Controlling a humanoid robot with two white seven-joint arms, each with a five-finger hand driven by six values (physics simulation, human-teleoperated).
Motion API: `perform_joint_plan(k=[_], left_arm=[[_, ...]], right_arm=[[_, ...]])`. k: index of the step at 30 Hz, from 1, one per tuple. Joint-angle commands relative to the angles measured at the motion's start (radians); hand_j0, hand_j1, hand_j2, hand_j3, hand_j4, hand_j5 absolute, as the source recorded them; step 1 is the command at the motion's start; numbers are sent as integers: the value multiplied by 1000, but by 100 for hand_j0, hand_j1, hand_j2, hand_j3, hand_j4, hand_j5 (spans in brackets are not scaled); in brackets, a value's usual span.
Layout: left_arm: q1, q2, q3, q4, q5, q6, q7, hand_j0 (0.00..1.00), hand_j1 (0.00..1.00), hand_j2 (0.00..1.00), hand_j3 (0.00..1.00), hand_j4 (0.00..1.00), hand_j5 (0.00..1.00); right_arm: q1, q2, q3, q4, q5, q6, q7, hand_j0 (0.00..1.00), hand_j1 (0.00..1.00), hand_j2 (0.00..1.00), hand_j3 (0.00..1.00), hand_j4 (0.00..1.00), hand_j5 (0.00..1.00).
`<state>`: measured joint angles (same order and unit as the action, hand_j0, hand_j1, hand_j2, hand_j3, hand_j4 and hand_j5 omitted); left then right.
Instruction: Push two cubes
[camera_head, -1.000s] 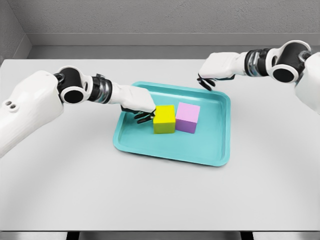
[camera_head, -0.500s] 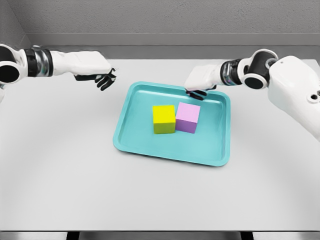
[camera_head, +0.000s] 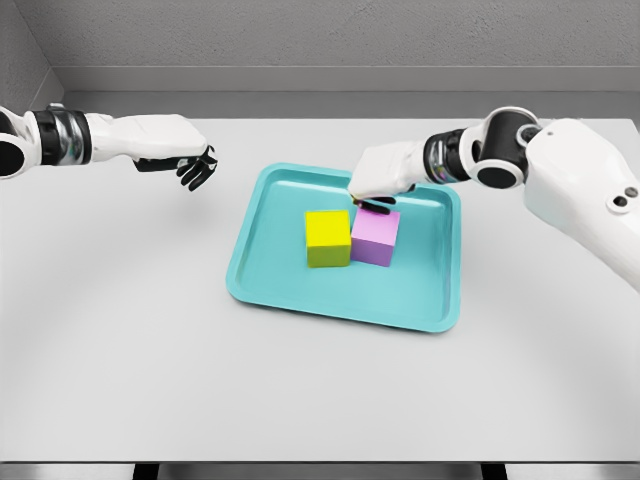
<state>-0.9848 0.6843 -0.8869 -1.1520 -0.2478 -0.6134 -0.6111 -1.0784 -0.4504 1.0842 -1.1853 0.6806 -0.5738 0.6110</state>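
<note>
A yellow cube and a pink cube stand side by side, touching, in the middle of a teal tray. My right hand hangs over the tray's far part, its dark fingertips at the pink cube's top far edge, fingers curled and holding nothing. My left hand hovers over the bare table well to the left of the tray, fingers loosely curled downward, holding nothing.
The tray lies on a white table with a grey wall behind. The table's front edge runs along the bottom of the view.
The left hand left the yellow cube and withdrew to the far left. The right hand came from the tray's far right corner down to the pink cube. The cubes have not moved.
</note>
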Motion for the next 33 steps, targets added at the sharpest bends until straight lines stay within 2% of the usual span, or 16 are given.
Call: perform_joint_plan(k=[1,5,8,13,21,28,33], left_arm=[[0,1,2,2,5,3,0,8,8,8,8,8,8],[0,1,2,2,5,3,0,8,8,8,8,8,8],[2,1,2,2,5,3,0,8,8,8,8,8,8],[8,0,0,0,5,3,0,8,8,8,8,8,8],[8,-2,0,-3,5,3,0,8,8,8,8,8,8],[8,-2,0,-3,5,3,0,8,8,8,8,8,8],[8,0,0,-2,4,3,0,8,8,8,8,8,8]], right_arm=[[0,-5,2,-20,-3,-3,0,0,0,0,0,0,0],[-6,-5,-46,12,-15,40,0,0,0,0,0,0,0],[-21,7,-50,133,-12,58,0,0,0,0,0,0,0],[-34,64,-40,205,24,58,0,0,0,0,0,0,0],[-32,85,42,210,24,58,0,0,0,0,0,0,0],[-32,87,54,217,24,55,0,0,0,0,0,0,0],[-32,87,56,188,14,18,0,0,0,0,0,0,0]])
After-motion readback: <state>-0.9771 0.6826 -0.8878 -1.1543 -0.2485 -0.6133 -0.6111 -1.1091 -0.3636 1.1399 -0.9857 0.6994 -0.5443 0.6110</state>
